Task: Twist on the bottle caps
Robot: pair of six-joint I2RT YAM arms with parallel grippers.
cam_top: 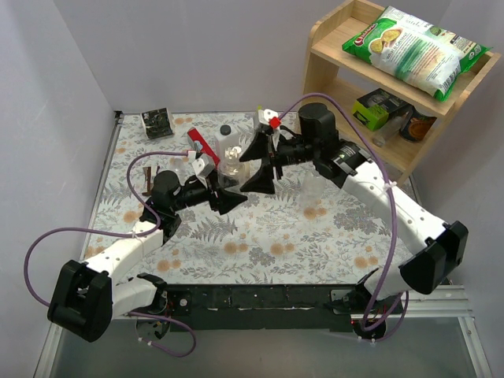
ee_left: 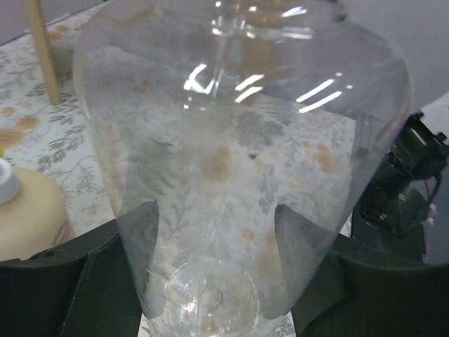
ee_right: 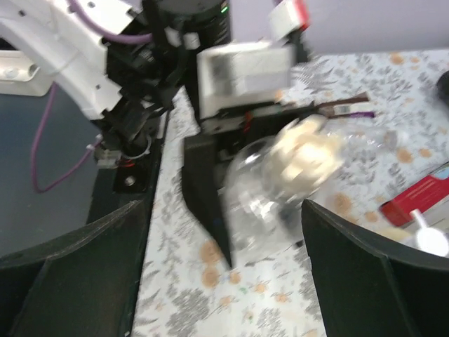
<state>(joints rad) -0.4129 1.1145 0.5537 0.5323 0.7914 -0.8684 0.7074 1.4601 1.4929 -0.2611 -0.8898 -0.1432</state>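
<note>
From above, the left gripper [cam_top: 223,194] was closed on a clear bottle [cam_top: 232,161] near the middle of the table [cam_top: 276,240], and the right gripper [cam_top: 258,164] stood wide apart and empty just beside that bottle. We saw open cloth toward the near edge; a wooden shelf [cam_top: 331,75] crowded the far right corner, and a grey wall [cam_top: 47,118] bounded the left. In the left wrist view, the bottle [ee_left: 231,161] filled the gap between the fingers [ee_left: 130,246], with a beige pump bottle [ee_left: 31,214] off to the left. In the right wrist view, the right gripper [ee_right: 223,203] gaped around open floral cloth, the bottle [ee_right: 273,189] lying ahead of it.
</note>
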